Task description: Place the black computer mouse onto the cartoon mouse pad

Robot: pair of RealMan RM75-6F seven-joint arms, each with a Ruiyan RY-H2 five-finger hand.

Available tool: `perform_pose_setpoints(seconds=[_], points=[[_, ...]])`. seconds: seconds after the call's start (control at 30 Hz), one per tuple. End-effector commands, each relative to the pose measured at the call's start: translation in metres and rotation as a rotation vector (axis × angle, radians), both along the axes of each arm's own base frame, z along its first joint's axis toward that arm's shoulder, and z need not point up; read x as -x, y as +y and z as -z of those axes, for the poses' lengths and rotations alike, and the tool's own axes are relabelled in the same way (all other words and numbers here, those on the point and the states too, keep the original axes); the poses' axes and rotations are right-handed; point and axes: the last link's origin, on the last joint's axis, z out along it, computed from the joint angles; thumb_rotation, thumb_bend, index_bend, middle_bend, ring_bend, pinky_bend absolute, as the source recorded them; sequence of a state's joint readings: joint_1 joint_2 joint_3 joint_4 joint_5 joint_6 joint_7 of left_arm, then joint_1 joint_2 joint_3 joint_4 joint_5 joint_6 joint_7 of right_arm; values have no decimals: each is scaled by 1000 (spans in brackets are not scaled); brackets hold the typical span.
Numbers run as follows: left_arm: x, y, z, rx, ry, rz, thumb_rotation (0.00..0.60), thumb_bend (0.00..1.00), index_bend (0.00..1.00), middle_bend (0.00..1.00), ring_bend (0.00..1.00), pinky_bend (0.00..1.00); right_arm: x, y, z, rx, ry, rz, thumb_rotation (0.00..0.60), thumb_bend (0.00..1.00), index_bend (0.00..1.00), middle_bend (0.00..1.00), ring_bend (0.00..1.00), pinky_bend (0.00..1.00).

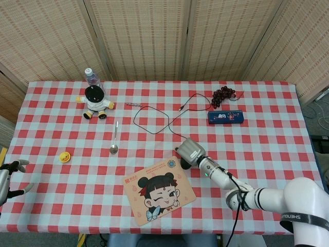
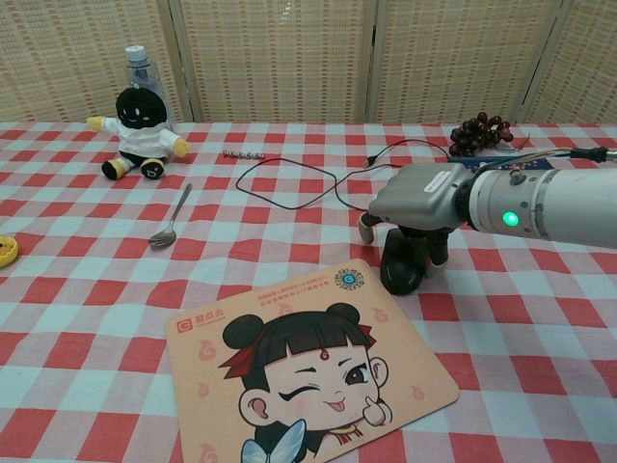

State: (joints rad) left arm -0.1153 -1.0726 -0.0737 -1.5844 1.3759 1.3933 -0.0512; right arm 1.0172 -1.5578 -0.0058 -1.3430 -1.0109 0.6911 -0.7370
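Right hand: the right hand [image 2: 416, 203] is positioned directly over the mouse [image 2: 403, 268], palm down. The thumb drops along the right flank of the mouse and fingers curl at its left side. The fingers bracket the mouse on both sides; whether they are clamped firmly on it cannot be told from either view. In the head view the right hand [image 1: 188, 152] covers most of the mouse.

Left hand: the left hand [image 1: 7, 180] is visible only at the lower left edge of the head view, over the table's edge, holding nothing, fingers spread apart.

Mouse: black, resting on the tablecloth [image 2: 87, 260], just beyond the far right corner of the mouse pad [image 2: 308, 367]. It is beside the pad, not on it. Its cable [image 2: 289, 183] runs away in a loop toward the far side of the table.

Mouse pad: orange, printed with a winking cartoon girl, lying flat near the front edge, rotated at a slant.

Other items: a plush doll [image 2: 138, 122] with a water bottle [image 2: 141, 66] behind it at far left; a spoon [image 2: 172, 220] on the cloth nearer the middle; a yellow object [image 1: 64, 157] at left; a bunch of dark grapes [image 1: 223, 94] at far right; a blue box [image 1: 226, 117] just in front of the grapes.
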Motion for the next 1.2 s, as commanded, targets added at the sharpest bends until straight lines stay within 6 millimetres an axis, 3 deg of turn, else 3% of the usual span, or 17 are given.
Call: perform_pose_setpoints(seconds=[0.03, 0.27, 0.67, 0.93, 1.2], points=[[0, 0, 0, 0, 0, -1, 600, 90, 418, 472, 407, 640, 0, -1, 1, 5, -2, 0, 600, 0, 295, 954, 899, 1000], [0, 0, 0, 0, -2, -2, 600, 90, 418, 472, 406, 640, -1, -2, 2, 7, -14, 0, 600, 13, 373, 958, 903, 1000], [1, 1, 0, 2, 3, -4, 600, 90, 418, 472, 407, 640, -2, -2, -3, 14, -24, 0, 600, 251, 483, 959, 904, 1000], [-2, -1, 2, 5, 16, 15, 600, 90, 418, 472, 407, 640, -13, -1, -8, 7, -50, -29, 600, 259, 485, 959, 904, 1000], [2, -8, -1, 4, 43, 3, 600, 90, 418, 472, 406, 640, -34, 7, 4, -39, -53, -133, 600, 261, 486, 959, 904, 1000]])
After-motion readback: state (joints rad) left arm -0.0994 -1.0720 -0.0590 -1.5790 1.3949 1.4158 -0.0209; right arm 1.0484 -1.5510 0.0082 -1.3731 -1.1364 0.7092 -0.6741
